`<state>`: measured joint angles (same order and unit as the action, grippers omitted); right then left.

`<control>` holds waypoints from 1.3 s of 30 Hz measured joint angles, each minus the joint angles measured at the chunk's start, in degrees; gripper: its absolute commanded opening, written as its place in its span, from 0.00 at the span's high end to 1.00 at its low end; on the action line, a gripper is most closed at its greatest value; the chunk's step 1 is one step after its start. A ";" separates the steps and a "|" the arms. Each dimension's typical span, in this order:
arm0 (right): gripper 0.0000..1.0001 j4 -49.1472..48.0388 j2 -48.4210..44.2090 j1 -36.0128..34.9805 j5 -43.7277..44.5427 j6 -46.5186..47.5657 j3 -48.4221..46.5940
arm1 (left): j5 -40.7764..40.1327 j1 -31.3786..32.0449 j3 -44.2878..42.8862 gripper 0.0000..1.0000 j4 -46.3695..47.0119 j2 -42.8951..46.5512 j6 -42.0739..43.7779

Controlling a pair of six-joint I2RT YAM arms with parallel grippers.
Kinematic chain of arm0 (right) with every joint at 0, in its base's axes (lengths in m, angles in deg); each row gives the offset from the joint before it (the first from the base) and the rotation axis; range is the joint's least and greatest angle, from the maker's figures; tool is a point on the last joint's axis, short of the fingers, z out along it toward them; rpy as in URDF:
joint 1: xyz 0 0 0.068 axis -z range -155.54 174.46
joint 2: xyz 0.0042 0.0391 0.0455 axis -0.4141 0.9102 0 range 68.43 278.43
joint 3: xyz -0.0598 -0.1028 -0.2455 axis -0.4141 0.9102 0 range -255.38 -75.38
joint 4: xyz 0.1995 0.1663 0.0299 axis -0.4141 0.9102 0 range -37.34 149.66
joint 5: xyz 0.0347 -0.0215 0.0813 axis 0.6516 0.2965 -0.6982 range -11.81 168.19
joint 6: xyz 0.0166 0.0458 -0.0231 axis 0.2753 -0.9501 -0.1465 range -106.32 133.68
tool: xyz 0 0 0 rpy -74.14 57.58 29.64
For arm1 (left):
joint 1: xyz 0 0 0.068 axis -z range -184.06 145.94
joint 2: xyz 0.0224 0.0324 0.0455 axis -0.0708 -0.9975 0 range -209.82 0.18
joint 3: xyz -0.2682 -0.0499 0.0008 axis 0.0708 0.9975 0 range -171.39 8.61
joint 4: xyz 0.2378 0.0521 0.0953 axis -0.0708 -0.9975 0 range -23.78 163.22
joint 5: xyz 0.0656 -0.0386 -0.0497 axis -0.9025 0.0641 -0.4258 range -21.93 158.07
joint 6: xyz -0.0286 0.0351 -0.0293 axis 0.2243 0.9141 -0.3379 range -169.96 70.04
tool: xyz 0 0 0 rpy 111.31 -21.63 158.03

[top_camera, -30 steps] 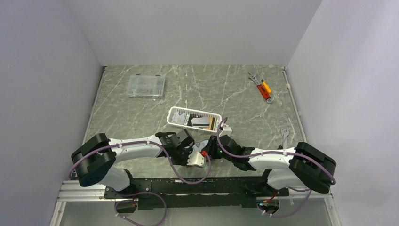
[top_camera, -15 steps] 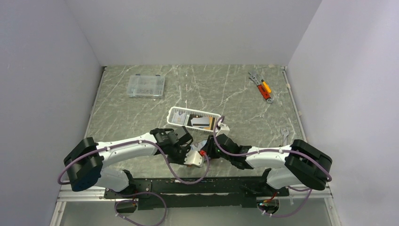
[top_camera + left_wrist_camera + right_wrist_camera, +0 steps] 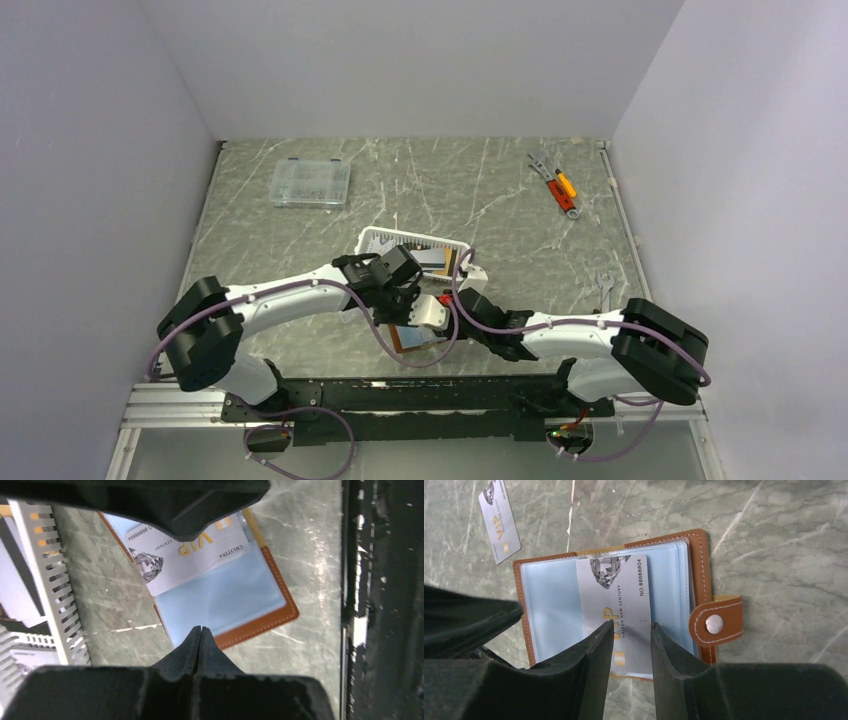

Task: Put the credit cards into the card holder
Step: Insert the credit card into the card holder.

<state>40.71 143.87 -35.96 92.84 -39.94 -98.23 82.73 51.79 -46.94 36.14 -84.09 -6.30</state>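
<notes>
The card holder (image 3: 549, 605) lies open on the table, brown leather with a pale blue inside and a snap tab (image 3: 716, 625) on its right. A grey-white VIP credit card (image 3: 624, 580) lies lengthwise in its blue sleeve. My right gripper (image 3: 631, 625) hovers over that card, open, with nothing between its fingers. Another grey-white credit card (image 3: 499, 515) lies loose on the table beyond the holder. My left gripper (image 3: 200, 628) is shut and empty, its tips over the edge of the card holder (image 3: 250, 625). More credit cards (image 3: 432, 257) lie in the white basket (image 3: 372, 240).
The white slotted basket (image 3: 50, 580) stands close beyond the holder. A clear compartment box (image 3: 311, 183) sits at the back left, hand tools (image 3: 556, 186) at the back right, and a wrench (image 3: 604, 284) by the right edge. Both arms crowd the near middle.
My left gripper has drawn back from the holder toward the basket, uncovering the open holder. The right gripper's jaws have narrowed a little and it has stayed almost still over the card.
</notes>
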 measured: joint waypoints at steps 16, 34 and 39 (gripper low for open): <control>0.61 2.08 -2.03 -0.59 0.48 -1.53 0.37 | -2.95 1.07 6.71 1.00 4.46 -4.17 2.08; 0.61 -5.92 -3.08 5.38 -10.05 -2.29 5.16 | -4.74 2.34 15.37 1.00 14.32 3.13 0.00; 0.63 -7.69 -1.01 5.62 -12.33 -2.40 4.46 | -5.42 2.75 15.43 1.00 14.45 3.13 -0.07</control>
<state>33.02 142.87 -30.34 80.52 -42.35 -93.77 77.31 54.55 -31.51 50.59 -80.96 -6.36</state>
